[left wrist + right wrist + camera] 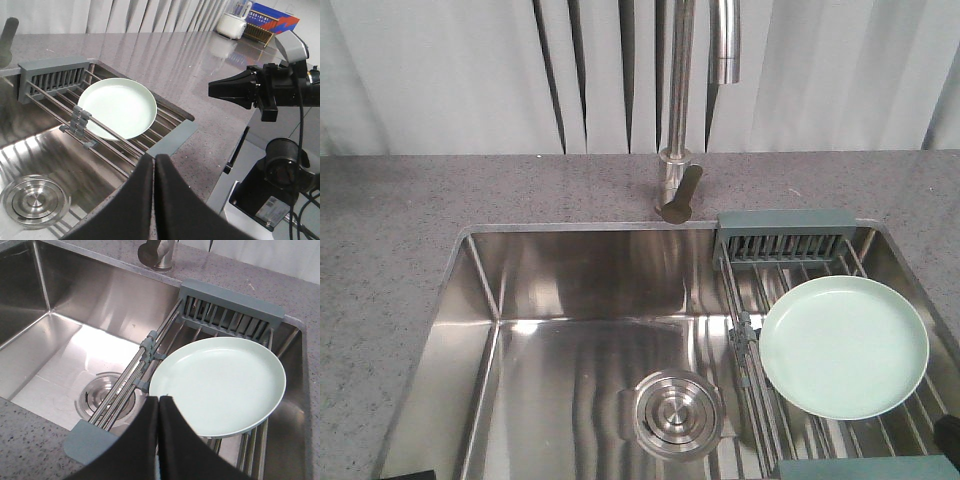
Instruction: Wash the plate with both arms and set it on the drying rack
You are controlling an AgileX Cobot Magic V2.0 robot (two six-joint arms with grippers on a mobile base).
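Note:
The pale mint-green plate (844, 346) lies flat on the drying rack (780, 247), whose steel wires span the right side of the sink. The plate also shows in the left wrist view (119, 106) and the right wrist view (220, 385). My left gripper (154, 158) is shut and empty, above the counter at the sink's near edge, short of the rack's near end piece (172, 139). My right gripper (159, 400) is shut and empty, off the rack's near right corner, clear of the plate. The right arm (260, 90) shows in the left wrist view, beside the counter.
A steel sink basin (560, 300) with a round drain (677, 412) lies left of the rack. A tall steel faucet (678, 110) stands behind the sink. Speckled grey counter (390, 230) surrounds the basin. A white appliance (233, 22) and a box stand on the far counter.

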